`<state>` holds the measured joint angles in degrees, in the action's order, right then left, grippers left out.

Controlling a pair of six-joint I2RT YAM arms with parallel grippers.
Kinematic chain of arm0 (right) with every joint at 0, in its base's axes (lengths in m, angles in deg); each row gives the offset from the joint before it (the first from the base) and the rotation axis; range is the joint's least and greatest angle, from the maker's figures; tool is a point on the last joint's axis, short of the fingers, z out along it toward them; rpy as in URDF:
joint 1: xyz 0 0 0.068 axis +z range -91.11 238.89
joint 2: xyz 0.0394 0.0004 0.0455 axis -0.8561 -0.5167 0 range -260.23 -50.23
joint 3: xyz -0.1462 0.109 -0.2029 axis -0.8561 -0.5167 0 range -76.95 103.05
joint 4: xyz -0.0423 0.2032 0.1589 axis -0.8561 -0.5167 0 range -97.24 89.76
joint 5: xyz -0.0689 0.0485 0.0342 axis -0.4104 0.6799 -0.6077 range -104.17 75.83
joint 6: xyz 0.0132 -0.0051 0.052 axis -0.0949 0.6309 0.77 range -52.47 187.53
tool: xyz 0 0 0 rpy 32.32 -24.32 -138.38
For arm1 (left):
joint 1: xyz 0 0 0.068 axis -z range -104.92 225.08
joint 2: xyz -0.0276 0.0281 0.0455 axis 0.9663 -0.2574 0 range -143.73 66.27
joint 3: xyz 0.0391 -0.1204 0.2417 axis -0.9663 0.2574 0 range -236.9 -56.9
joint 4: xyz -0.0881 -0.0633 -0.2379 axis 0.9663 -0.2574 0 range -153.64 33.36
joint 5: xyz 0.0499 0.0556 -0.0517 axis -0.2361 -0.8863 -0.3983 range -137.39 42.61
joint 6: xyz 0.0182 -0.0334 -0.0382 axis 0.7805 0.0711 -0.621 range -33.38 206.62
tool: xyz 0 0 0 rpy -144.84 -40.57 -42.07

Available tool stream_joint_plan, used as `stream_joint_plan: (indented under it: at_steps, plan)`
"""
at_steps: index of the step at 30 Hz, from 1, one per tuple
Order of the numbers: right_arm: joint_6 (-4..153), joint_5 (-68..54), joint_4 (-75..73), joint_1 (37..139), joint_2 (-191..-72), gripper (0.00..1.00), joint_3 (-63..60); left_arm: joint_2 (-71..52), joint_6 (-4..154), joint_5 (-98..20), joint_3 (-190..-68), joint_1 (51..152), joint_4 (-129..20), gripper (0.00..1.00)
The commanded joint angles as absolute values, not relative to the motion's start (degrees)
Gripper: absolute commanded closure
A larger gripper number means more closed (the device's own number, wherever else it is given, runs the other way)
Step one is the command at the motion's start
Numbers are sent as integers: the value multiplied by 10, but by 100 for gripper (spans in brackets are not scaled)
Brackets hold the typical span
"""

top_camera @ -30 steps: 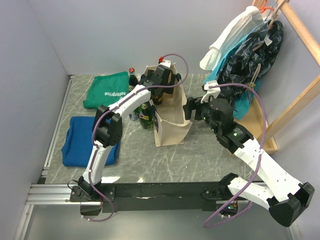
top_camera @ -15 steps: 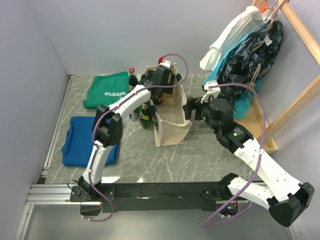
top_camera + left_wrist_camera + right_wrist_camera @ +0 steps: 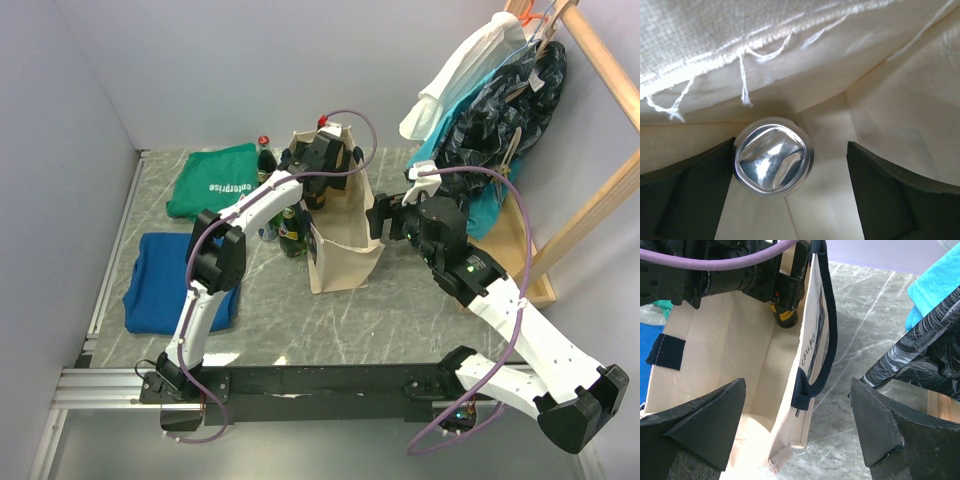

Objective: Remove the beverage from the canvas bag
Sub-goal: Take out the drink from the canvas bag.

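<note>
The cream canvas bag point(image 3: 345, 240) stands upright mid-table with navy handles. My left gripper point(image 3: 320, 168) reaches down into its open top. In the left wrist view it point(image 3: 790, 160) is open, with the round silver end of a beverage can point(image 3: 772, 156) between the fingers, against the left finger point(image 3: 690, 190). The right wrist view shows the same drink as a dark body with yellow print point(image 3: 785, 316) under the left gripper. My right gripper point(image 3: 385, 220) is open and held up beside the bag's right wall point(image 3: 805, 365), both fingers outside point(image 3: 797, 412).
Green bottles point(image 3: 290, 228) and a red-capped bottle point(image 3: 264, 150) stand left of the bag. A green cloth point(image 3: 213, 178) and a blue cloth point(image 3: 170, 275) lie further left. Clothes point(image 3: 490, 100) hang on a wooden rack point(image 3: 590, 200) at the right.
</note>
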<state>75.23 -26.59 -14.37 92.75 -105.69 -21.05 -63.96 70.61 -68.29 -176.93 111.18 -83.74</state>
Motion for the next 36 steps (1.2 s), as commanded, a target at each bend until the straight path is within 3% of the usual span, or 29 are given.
stream_joint_plan:
  at_steps: [1,4,5,12,18,22,25,28,29,32,36]
  plan:
    - [745,-272,-122,929,-1050,9,-212,-646,705,-695,-1765,1107,-834,7]
    - [746,-273,-123,929,-1051,9,-211,-650,704,-694,-1769,1107,-837,11]
    - [746,-274,-122,928,-1052,9,-211,-649,705,-694,-1769,1107,-837,17]
    - [746,-274,-122,928,-1052,9,-211,-647,700,-699,-1760,1107,-835,25]
    - [746,-273,-123,929,-1055,9,-210,-650,699,-694,-1763,1106,-838,41]
    - [746,-272,-123,929,-1056,9,-210,-649,698,-694,-1762,1106,-838,44]
    - [746,-273,-123,929,-1055,9,-209,-650,698,-689,-1763,1106,-839,54]
    - [746,-272,-124,928,-1054,9,-209,-649,700,-680,-1767,1106,-839,73]
    - [746,-272,-124,929,-1054,9,-209,-646,698,-680,-1766,1106,-837,85]
    - [745,-273,-123,927,-1054,9,-210,-640,704,-661,-1763,1106,-826,99]
    - [745,-271,-122,928,-1055,9,-211,-630,713,-624,-1767,1107,-820,99]
